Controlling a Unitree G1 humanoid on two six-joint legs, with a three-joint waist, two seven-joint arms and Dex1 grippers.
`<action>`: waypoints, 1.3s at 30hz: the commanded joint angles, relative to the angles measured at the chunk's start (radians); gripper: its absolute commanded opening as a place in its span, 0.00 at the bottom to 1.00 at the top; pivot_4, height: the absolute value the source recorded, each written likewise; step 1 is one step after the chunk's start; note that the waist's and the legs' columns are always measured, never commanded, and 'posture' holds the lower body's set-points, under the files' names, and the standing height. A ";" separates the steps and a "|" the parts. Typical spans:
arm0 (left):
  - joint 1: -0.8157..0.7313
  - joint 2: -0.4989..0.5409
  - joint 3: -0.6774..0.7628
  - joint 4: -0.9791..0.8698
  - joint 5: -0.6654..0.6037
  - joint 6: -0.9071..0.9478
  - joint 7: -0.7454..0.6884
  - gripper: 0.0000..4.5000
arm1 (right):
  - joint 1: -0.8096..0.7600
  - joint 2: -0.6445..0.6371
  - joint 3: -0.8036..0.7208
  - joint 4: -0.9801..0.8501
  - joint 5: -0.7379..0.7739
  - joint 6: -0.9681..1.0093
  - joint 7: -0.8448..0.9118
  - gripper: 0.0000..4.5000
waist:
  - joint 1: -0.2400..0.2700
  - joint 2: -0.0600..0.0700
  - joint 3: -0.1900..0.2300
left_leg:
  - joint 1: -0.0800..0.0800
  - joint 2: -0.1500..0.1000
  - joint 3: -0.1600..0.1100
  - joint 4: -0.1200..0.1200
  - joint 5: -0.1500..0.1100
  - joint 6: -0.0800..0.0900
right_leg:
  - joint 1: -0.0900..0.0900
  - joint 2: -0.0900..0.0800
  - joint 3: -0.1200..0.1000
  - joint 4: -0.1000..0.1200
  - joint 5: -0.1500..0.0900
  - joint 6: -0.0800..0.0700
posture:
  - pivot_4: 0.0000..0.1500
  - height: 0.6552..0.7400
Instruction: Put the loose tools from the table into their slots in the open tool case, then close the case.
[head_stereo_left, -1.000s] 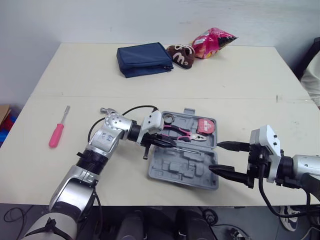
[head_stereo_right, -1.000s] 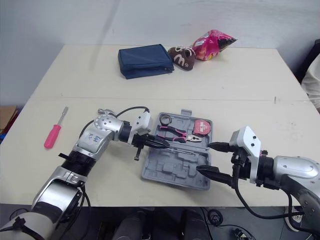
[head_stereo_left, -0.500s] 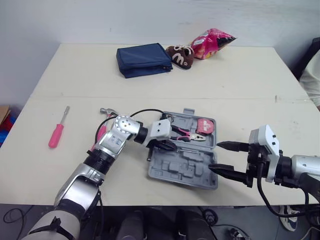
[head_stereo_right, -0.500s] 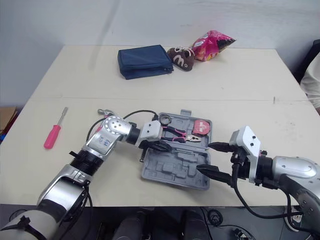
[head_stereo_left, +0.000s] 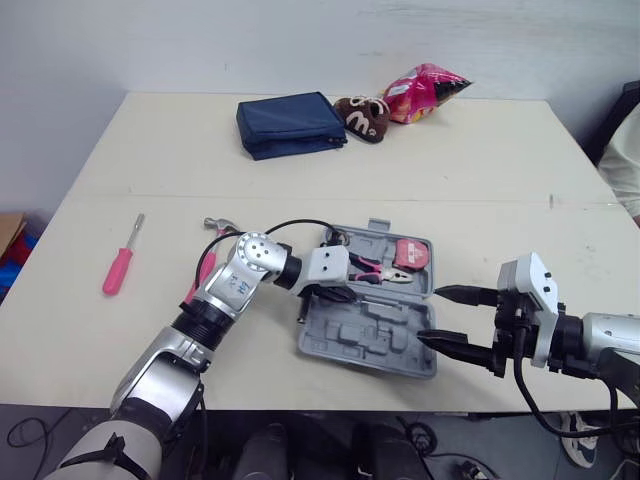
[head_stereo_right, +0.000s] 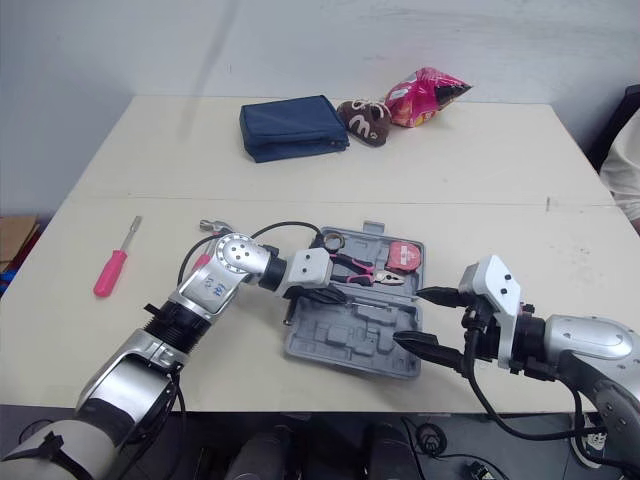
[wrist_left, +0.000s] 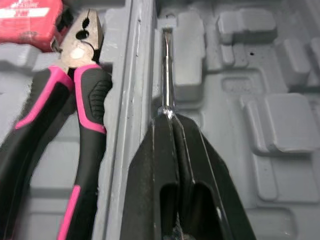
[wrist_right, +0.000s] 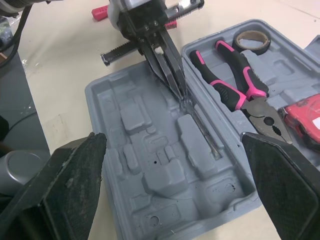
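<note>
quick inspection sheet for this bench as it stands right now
surface: beige table, a seam across it
job's things: open tool case holds pliers and red tape measure; thin metal tool has its shaft in a slot; pink screwdriver and hammer lie loose on the table
clutter: navy pouch, brown plush, snack bag at the far edge
grippers: left gripper shut on the thin metal tool; right gripper open beside the case's near corner
cables: black cable loops at the left wrist
surroundings: white wall

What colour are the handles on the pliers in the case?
The pliers handles are black with pink trim; left wrist view shows it best.
</note>
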 joint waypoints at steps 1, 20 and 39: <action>0.046 0.032 -0.107 0.059 0.126 -0.015 -0.013 0.00 | -0.010 0.005 -0.014 -0.006 -0.001 -0.024 0.000 1.00 | 0.000 0.001 -0.003 | 0.000 0.000 0.000 0.000 0.000 0.000 | 0.000 0.000 -0.001 0.000 0.000 0.000 | 1.00 1.00; 0.420 0.220 0.816 -0.691 -0.550 0.837 0.219 0.97 | 0.120 -0.051 -0.270 0.137 -0.014 -0.035 0.104 1.00 | -0.026 0.005 0.004 | -0.005 0.001 -0.004 -0.003 0.003 -0.004 | -0.004 0.000 -0.004 0.003 -0.001 -0.001 | 1.00 1.00; 1.225 0.220 1.565 -0.755 -0.532 0.560 0.407 1.00 | 0.115 -0.180 -0.364 0.710 -0.264 -0.252 0.305 1.00 | -0.001 0.010 0.005 | -0.003 0.002 -0.001 -0.006 -0.008 -0.009 | -0.006 -0.004 -0.001 -0.003 -0.003 -0.006 | 1.00 1.00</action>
